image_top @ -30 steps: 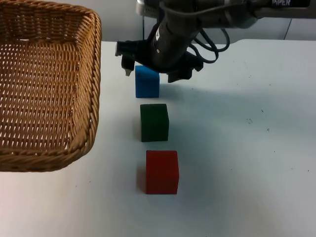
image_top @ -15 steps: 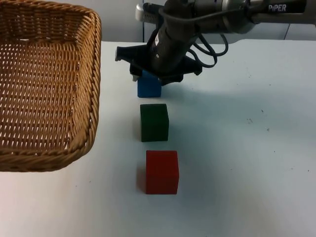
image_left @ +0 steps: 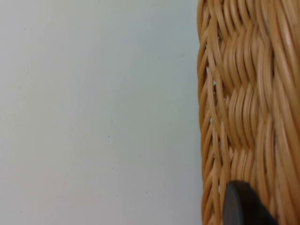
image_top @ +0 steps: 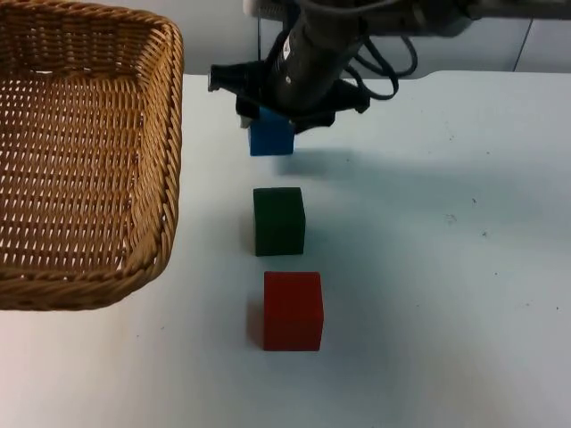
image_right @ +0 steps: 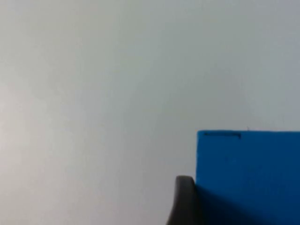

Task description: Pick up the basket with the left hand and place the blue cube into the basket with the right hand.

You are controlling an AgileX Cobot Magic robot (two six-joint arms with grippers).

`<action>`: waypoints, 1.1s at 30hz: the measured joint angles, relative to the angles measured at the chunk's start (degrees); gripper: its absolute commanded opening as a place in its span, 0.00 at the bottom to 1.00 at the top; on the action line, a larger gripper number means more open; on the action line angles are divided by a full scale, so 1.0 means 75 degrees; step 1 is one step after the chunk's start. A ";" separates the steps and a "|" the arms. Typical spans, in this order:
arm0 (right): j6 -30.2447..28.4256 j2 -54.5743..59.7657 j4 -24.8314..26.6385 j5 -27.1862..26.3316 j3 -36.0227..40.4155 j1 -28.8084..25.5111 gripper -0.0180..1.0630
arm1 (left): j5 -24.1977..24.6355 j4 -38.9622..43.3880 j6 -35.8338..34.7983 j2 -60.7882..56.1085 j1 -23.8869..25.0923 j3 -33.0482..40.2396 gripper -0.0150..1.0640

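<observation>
Right gripper [image_top: 270, 120] clamps the blue cube [image_top: 271, 138], raised near the table's far edge; lift it higher, then carry it over the wicker basket [image_top: 169, 134], gripped by the left gripper [image_left: 241, 206].

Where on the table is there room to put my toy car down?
The white table right of the green cube and red cube is bare. Crowded spots: the strip between those cubes and the basket, and the far middle, where the right gripper holds the blue cube.

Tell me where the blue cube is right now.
In the top view the blue cube sits in the right gripper, lifted off the table beyond the green cube, right of the basket.
</observation>
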 measured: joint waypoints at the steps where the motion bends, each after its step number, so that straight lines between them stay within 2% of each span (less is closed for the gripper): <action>1: -0.0054 -0.0238 -0.0092 0.0065 0.0000 0.0000 0.01 | 0.0000 0.0000 0.0000 0.0000 0.0000 0.0000 0.01; 9: -0.0742 -0.2199 -0.0284 0.0329 0.0000 0.0081 0.01 | 0.0000 0.0000 0.0000 0.0000 0.0000 0.0000 0.01; 12: -0.1246 -0.3191 -0.0315 0.0533 0.0000 0.0421 0.01 | 0.0000 0.0000 0.0000 0.0000 0.0000 0.0000 0.01; 16: -0.1574 -0.3700 -0.0315 0.0757 -0.0041 0.0887 0.01 | 0.0000 -0.0015 0.0000 0.0000 0.0000 0.0000 0.01; 22: -0.2161 -0.3733 -0.0058 0.1298 -0.0041 0.1699 0.01 | 0.0000 -0.0047 0.0000 0.0000 0.0000 0.0000 0.01; 27: -0.2356 -0.3437 0.0045 0.1390 -0.0041 0.2358 0.01 | 0.0000 -0.0062 0.0000 0.0000 0.0000 0.0000 0.01; 33: -0.2389 -0.3017 0.0089 0.1422 -0.0041 0.2794 0.01 | 0.0017 -0.0062 0.0000 0.0000 0.0000 0.0000 0.01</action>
